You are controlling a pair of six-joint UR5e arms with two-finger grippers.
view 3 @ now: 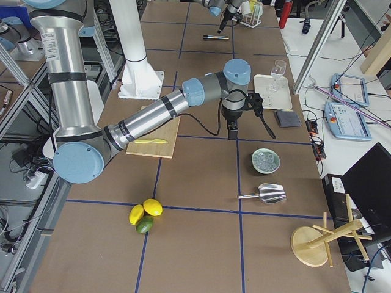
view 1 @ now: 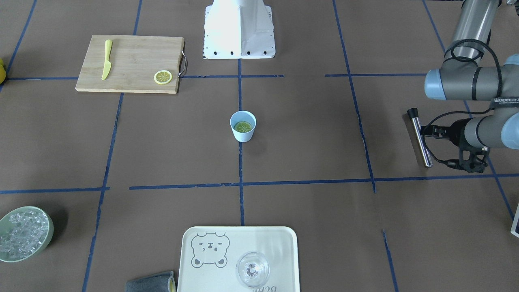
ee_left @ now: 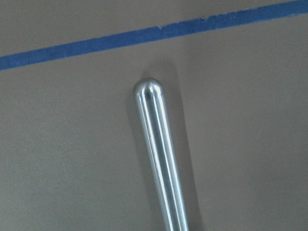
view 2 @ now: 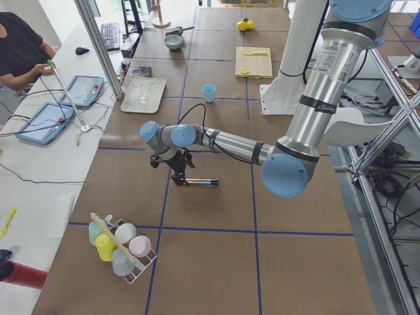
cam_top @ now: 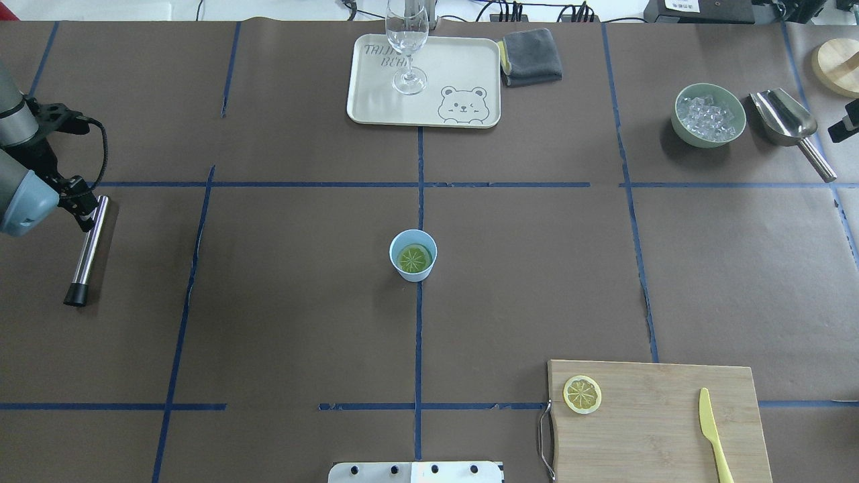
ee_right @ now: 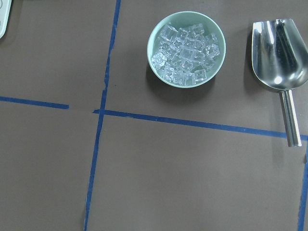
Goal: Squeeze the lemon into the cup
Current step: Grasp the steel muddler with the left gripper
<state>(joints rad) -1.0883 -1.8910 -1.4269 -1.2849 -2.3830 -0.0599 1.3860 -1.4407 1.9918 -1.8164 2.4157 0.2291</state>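
Now a lime slice lies flat inside the cup, which stands upright at the middle of the desk, well apart from both arms. The left tool sits at a steel rod lying on the desk; whether it grips the rod I cannot tell. The right tool hangs near the bowl of ice, its grip empty.
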